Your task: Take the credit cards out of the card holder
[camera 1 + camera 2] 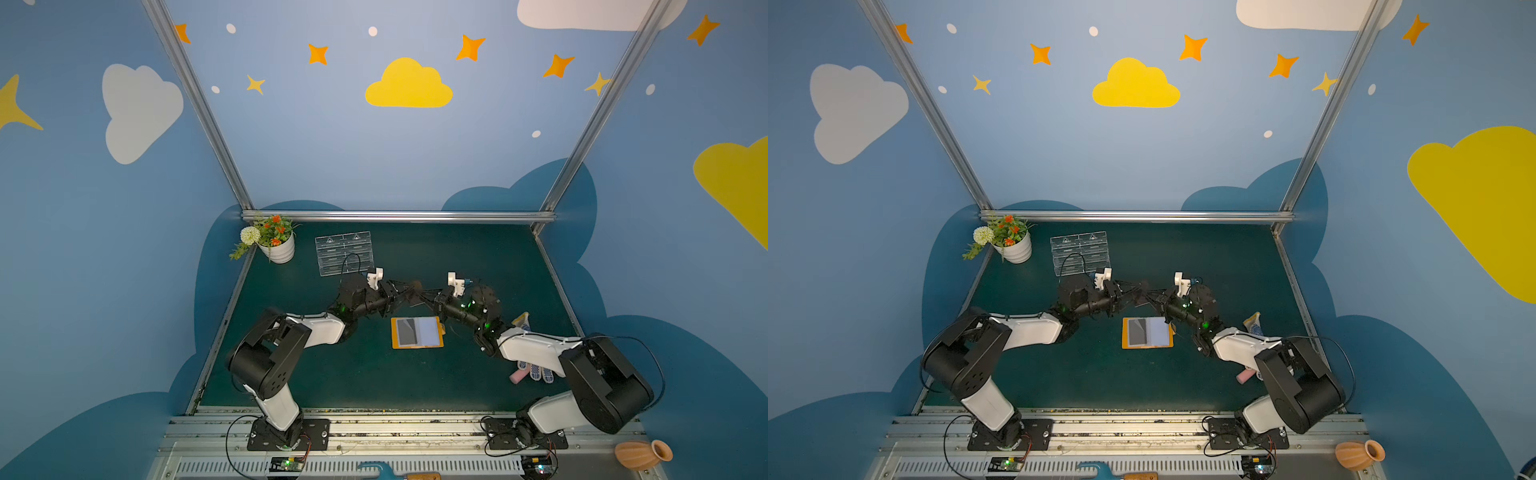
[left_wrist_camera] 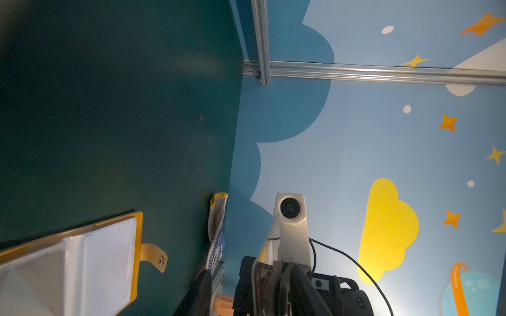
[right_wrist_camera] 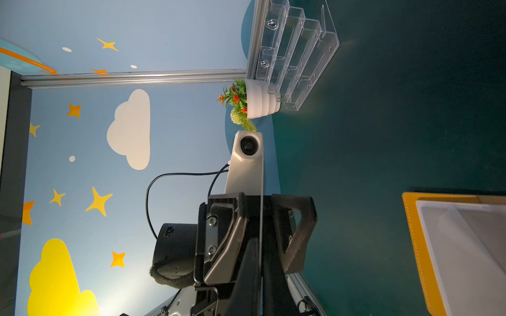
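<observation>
Both top views: my left claw [image 1: 409, 294] and my right claw [image 1: 424, 297] meet nose to nose in the air just behind the card holder [image 1: 394, 334], on the side away from my bases; a dark brown credit card [image 1: 415, 287] stands on edge between them, clear of the green table [image 1: 332, 374].

Right wrist view: right claw pinched tight on the near end of that card, which runs away from the lens as a thin edge-on line; left claw faces the lens with its fingers [image 3: 224, 238] one on either side of the card's far end; a gap shows on each side, so it stands partly wide and, as far as I can see, grips nothing.

Left wrist view: right claw's fingers [image 2: 298, 284] closed together on the card, whose face catches a glare; the holder's snap tab [image 2: 154, 257] sticks out from its orange edge, unfastened.

Card holder: lies open and flat on the table, clear sleeve pages up; a dark grey rectangle [image 1: 406, 331] shows under the sleeve on the page toward my left arm; the other page looks pale; I cannot tell whether the grey one is another card.

Other items, placed from the card holder: clear acrylic tiered stand [image 1: 344, 253] well behind it, toward my left; white flower pot [image 1: 279, 249] further left, in the back corner; dotted work glove [image 1: 536, 371] and a pink item [image 1: 517, 377] to the right, partly under my right arm; terracotta vase [image 1: 642, 455] off the table, near right.
</observation>
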You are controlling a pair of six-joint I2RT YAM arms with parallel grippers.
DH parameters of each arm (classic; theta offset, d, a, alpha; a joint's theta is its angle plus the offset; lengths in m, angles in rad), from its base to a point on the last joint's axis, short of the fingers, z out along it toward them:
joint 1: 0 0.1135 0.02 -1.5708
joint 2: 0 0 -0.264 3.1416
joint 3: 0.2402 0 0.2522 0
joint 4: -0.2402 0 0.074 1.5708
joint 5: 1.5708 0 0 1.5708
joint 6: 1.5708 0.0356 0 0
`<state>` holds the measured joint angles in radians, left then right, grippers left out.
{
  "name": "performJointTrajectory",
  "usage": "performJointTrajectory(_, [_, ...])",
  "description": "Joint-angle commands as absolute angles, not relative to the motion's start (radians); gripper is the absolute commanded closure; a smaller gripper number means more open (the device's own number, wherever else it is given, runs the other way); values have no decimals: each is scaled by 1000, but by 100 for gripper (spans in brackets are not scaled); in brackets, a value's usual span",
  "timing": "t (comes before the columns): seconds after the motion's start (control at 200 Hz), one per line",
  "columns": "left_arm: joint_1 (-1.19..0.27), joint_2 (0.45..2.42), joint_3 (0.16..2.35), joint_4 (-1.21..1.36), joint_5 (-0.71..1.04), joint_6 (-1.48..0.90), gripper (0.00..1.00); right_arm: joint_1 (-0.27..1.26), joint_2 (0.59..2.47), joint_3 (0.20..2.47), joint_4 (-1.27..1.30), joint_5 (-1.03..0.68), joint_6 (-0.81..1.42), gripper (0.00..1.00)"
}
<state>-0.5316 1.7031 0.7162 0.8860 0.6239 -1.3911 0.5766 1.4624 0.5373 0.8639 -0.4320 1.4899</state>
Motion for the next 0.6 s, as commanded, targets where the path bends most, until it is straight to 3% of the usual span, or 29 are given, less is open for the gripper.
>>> performJointTrajectory(0.0, [-534, 1716, 737, 929, 633, -1394, 63, 575, 1479, 534, 909, -455, 1499, 100])
performJointTrajectory(0.335, [-528, 1709, 707, 942, 571, -1410, 89, 578, 1484, 546, 925, -473, 1494, 100])
performJointTrajectory(0.365, [-526, 1699, 701, 941, 549, -1413, 90, 577, 1479, 545, 920, -469, 1490, 88])
performJointTrajectory(0.41, [-526, 1679, 687, 936, 503, -1418, 92, 577, 1465, 541, 906, -459, 1487, 59])
performJointTrajectory(0.455, [-525, 1653, 663, 922, 433, -1428, 92, 579, 1447, 533, 886, -440, 1483, 42])
performJointTrajectory(0.511, [-532, 1616, 640, 906, 350, -1439, 92, 582, 1419, 526, 854, -405, 1478, 30])
performJointTrajectory(0.596, [-558, 1551, 606, 866, 190, -1446, 93, 606, 1374, 527, 781, -338, 1468, 23])
